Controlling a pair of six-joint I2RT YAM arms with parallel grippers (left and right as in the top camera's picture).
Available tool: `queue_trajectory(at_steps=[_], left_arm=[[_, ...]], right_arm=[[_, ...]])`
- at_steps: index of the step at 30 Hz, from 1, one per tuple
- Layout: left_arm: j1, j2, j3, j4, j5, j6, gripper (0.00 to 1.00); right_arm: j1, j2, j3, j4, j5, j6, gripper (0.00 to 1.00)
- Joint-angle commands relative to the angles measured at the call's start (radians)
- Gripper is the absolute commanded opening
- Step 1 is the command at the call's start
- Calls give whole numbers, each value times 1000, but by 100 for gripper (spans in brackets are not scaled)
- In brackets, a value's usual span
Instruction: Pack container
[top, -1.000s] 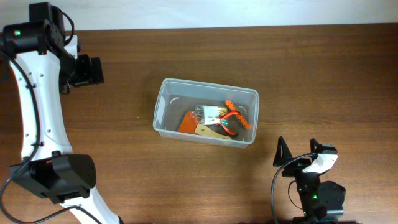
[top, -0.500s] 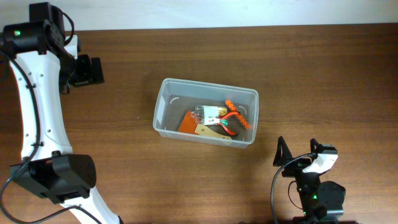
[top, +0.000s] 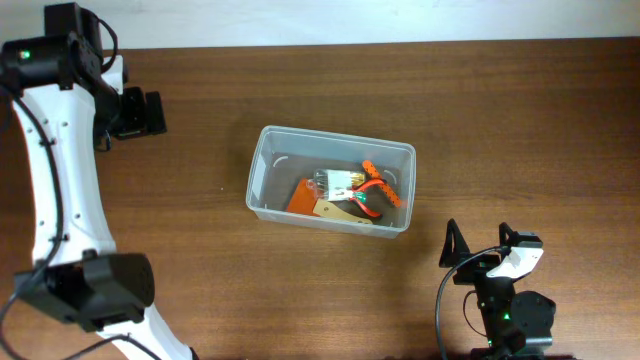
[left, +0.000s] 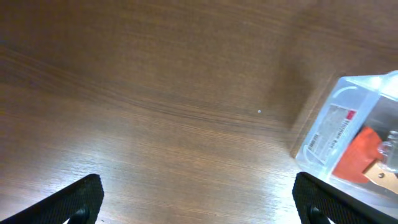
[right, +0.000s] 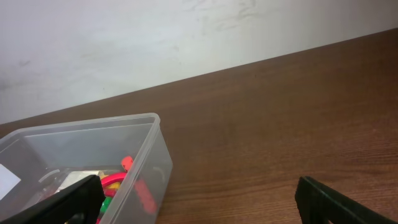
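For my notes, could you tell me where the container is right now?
In the overhead view the container sits centrally, between the left gripper and the right gripper, touching neither.

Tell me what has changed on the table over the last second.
Nothing visibly changed. The container and the small items inside it lie where they were. Both arms keep their places, and their jaws stay wide open, holding nothing.
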Motion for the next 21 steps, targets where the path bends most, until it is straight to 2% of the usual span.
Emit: queue_trajectory(at_steps=[1,12,21], left_arm=[[-37,-134,10,-2,-7,13,99],[-144,-315,-2,-2,-7,13,99],[-159,-476,-131,13,-12,13,99]], right_arm=[[-6,-11,-9,3,-9,-10,99],[-6,-11,-9,3,-9,-10,99],[-6,-11,-9,3,-9,-10,99]])
